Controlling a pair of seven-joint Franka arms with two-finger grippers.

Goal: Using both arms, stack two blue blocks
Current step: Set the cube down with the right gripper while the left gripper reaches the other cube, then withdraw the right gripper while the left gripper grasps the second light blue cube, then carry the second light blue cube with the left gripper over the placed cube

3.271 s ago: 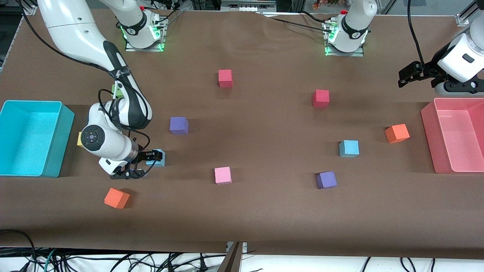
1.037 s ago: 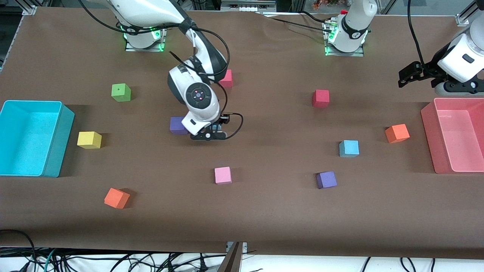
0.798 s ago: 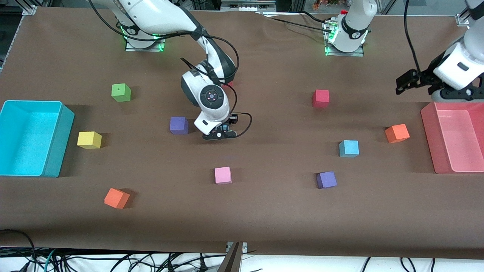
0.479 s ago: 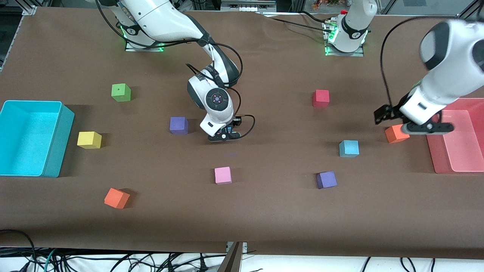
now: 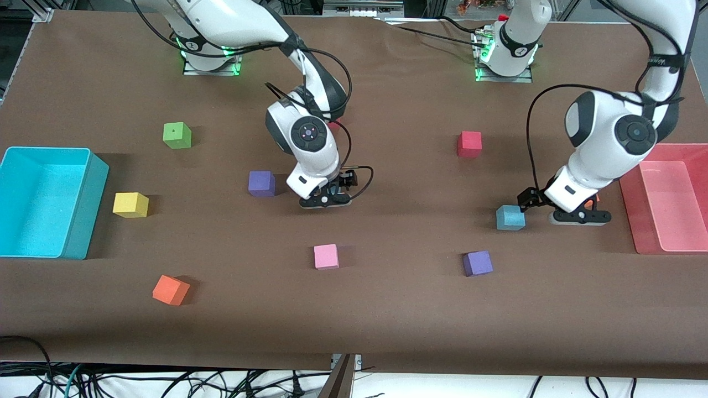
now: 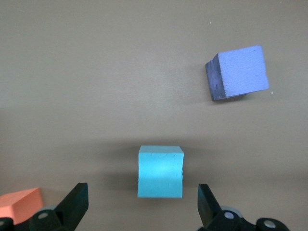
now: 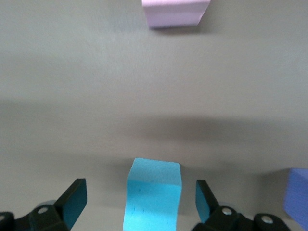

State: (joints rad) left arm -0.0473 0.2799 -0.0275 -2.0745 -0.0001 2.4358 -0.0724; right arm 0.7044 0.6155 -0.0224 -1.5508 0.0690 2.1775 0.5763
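Blue blocks are seen in two places on the tabletop. One blue block (image 5: 510, 217) is set toward the left arm's end of the table, about midway between the robots' edge and the edge nearest the front camera. A purple block (image 5: 477, 263) is placed nearer to that camera, and an orange block (image 6: 19, 204) is found just beside the left gripper (image 5: 578, 217).

The left gripper is held high over the table between these two blocks, close beside the blue one. In the left wrist view its fingers (image 6: 74, 202) are spread wide. Nothing is gripped, and the blue block is framed between the fingers, touched by neither.

The other blue block (image 7: 153, 195) is located near the middle of the tabletop, under the right gripper (image 5: 326, 199). It is largely hidden in the front view. In the right wrist view that gripper's fingers (image 7: 72, 199) are also opened wide. The block is seen between them, with a gap left on each side.

A second purple block (image 5: 261, 183) is set beside the right gripper, toward the right arm's end. A pink block (image 5: 326, 256) is placed nearer to the front camera.

A turquoise bin (image 5: 88, 221) and a pink bin (image 5: 628, 188) are stationed at the two end edges.
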